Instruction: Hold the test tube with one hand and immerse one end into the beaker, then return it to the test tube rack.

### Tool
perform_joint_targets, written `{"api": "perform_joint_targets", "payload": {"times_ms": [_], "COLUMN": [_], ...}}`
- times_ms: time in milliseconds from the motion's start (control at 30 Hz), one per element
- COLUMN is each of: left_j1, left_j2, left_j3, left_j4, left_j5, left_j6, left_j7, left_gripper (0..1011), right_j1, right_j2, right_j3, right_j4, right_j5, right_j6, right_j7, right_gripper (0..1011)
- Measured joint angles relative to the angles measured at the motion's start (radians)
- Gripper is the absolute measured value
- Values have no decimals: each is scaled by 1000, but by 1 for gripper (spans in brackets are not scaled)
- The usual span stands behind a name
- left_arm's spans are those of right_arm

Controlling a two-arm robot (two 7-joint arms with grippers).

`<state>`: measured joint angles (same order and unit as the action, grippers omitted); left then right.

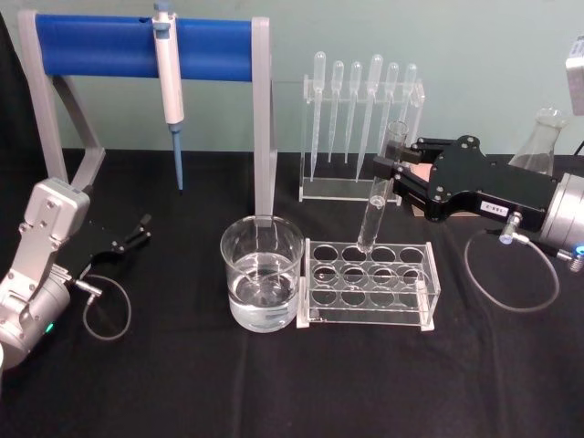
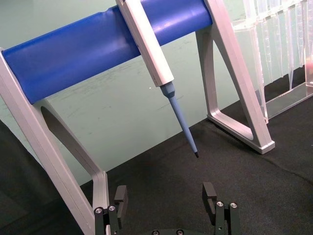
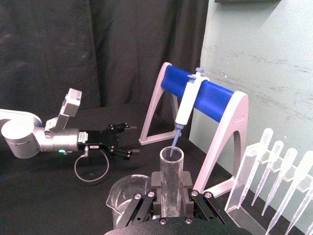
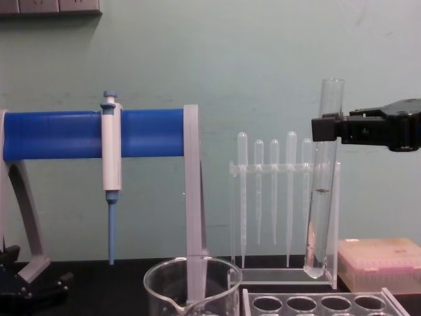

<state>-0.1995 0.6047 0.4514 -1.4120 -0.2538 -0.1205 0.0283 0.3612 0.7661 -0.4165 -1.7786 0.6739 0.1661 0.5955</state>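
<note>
Over the back row of the rack (image 1: pixel 429 301), the test tube (image 1: pixel 374 214) hangs in the air with its round bottom just above the holes and not yet in any of them. It leans a bit, with the rim end tipped away from the beaker (image 1: pixel 262 222). The right gripper (image 1: pixel 391 169) is clamped on it up near the rim, so most of the glass dangles below the jaws.

That's my main worry. With a grip that high on smooth glass, any bump at the bottom end could lever the tube around in the jaws or slide it loose. And because of the lean, a straight drop could land the bottom on the edge of a hole instead of going in, so you'd get glass scraping on plastic, or the whole rack shoved along the black table.

The beaker sits just beside the rack on the robot's left and has water in it. If the arm swings sideways too low, the tube tip could clip the rolled rim, which might mean a chip or a spill. The pipette stand (image 1: pixel 360 119) is close behind, so backing up isn't free either.

The left gripper (image 1: pixel 137 233) is parked well off to the left near the blue pipettor stand, fingers apart, holding nothing.
</note>
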Motion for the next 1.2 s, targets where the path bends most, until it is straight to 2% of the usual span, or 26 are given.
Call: {"api": "perform_joint_targets", "payload": {"times_ms": [1200], "left_j1": [0], "left_j2": [0], "left_j3": [0], "left_j4": [0], "left_j5": [0], "left_j6": [0], "left_j7": [0], "left_gripper": [1000], "right_j1": [0], "right_j2": [0], "right_j3": [0], "right_j4": [0], "right_j5": [0], "right_j6": [0], "right_j7": [0], "right_gripper": [242]}}
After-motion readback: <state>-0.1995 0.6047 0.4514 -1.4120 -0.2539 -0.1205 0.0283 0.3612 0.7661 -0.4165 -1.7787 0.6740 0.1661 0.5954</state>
